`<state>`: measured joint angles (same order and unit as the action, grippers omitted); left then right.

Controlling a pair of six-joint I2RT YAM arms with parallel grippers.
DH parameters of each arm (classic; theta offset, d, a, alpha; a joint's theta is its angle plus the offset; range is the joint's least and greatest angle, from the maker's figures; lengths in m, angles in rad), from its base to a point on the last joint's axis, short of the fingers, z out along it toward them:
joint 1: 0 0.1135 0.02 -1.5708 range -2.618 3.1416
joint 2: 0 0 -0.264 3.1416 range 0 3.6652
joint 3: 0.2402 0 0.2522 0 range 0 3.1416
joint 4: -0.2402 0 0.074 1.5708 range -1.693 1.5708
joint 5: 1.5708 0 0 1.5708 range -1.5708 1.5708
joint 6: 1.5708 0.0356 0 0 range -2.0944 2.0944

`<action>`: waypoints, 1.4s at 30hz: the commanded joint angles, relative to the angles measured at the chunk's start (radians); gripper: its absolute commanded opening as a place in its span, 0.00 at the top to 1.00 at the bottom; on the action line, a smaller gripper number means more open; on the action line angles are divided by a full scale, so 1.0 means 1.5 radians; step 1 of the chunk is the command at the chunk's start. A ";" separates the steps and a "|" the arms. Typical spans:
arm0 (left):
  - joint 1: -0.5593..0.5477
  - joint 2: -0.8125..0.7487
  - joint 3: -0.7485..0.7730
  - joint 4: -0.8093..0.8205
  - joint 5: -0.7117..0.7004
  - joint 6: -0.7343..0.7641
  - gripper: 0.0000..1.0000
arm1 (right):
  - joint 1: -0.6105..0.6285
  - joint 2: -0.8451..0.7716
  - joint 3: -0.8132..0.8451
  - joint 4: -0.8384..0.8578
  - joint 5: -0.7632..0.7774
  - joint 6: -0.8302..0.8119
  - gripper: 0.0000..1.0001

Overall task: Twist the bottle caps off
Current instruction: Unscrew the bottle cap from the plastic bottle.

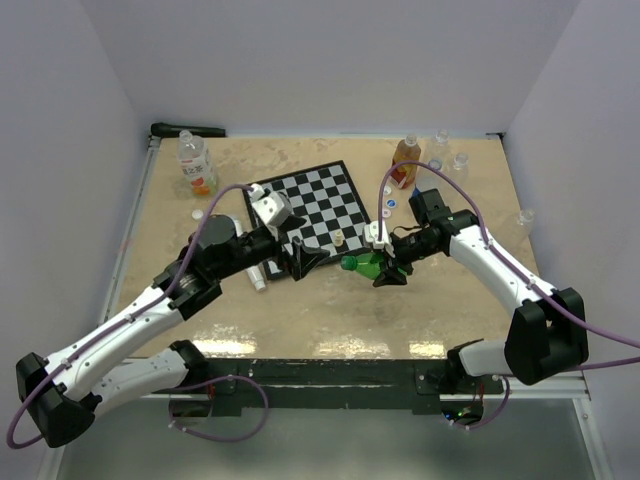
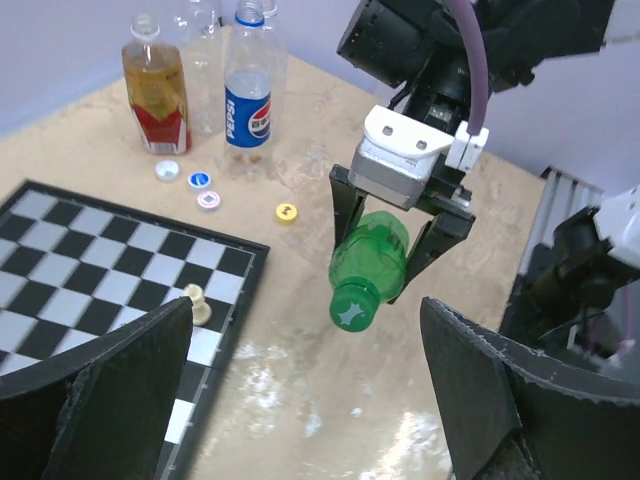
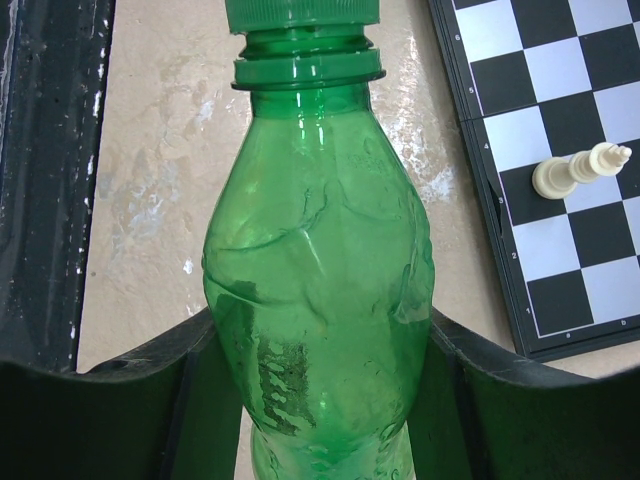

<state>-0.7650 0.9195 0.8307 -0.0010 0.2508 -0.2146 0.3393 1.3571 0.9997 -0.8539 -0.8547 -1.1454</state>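
Your table (image 1: 450,310) is a tan slab walled on the left, back and right, with bare surface along its near edge. A chessboard (image 1: 320,200) lies toward the back centre. Its near edge sits just beside your left gripper (image 1: 300,262), whose jaws stand wide with nothing between them. Your right gripper (image 1: 385,268) clamps the green bottle (image 1: 362,264) by its body, just off the board's right edge, tipped with the neck toward the left gripper. Its green cap (image 2: 350,310) is on. Other bottles (image 1: 405,160) stand at the far right, with loose caps (image 2: 200,180) near them.
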 commanded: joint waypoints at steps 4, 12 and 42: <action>0.004 0.018 0.032 0.002 0.093 0.241 0.00 | -0.001 0.005 0.014 -0.007 -0.008 -0.012 0.97; 0.003 0.037 0.030 0.021 0.111 0.286 0.00 | -0.001 0.006 0.014 -0.009 -0.008 -0.012 0.97; 0.002 0.059 -0.017 0.020 0.234 0.537 0.01 | -0.001 0.013 0.015 -0.013 -0.008 -0.014 0.97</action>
<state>-0.7639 1.0000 0.8059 0.0036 0.5629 0.5404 0.3393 1.3701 0.9997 -0.8646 -0.8547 -1.1465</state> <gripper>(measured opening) 0.994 0.561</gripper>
